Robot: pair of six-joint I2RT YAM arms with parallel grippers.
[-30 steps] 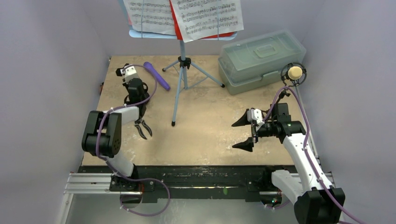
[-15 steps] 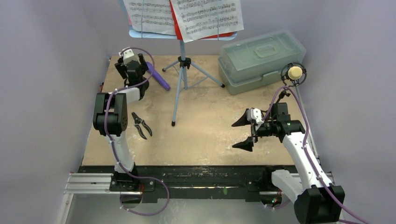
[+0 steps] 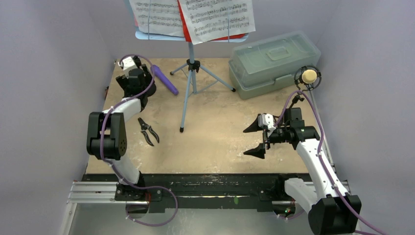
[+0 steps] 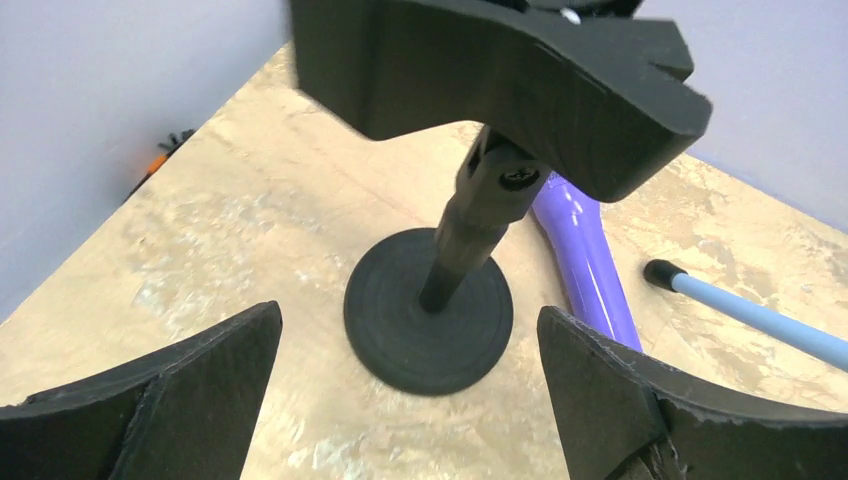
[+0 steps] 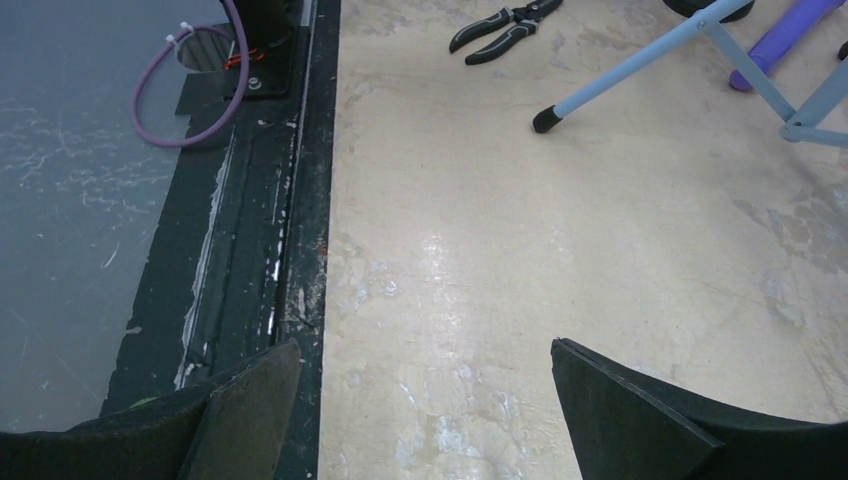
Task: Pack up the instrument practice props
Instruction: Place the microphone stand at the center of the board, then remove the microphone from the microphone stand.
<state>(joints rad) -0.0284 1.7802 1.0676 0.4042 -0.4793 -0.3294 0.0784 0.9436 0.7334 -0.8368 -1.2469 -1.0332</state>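
Empty and wide open, left claw (image 4: 408,316) faces black round-base mic holder (image 4: 392,335) at eleven o'clock on the bench (image 3: 220,122); right claw (image 5: 425,346) equally wide, empty.

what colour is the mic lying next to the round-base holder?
The microphone is glossy purple; it shows clearest in the left wrist view.

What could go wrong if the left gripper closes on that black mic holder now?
The holder is a thin post on a small round base. An off-centre squeeze by the open left gripper could tip it. The purple microphone lies right beside the base, so one jaw could knock it toward the near leg of the music stand.
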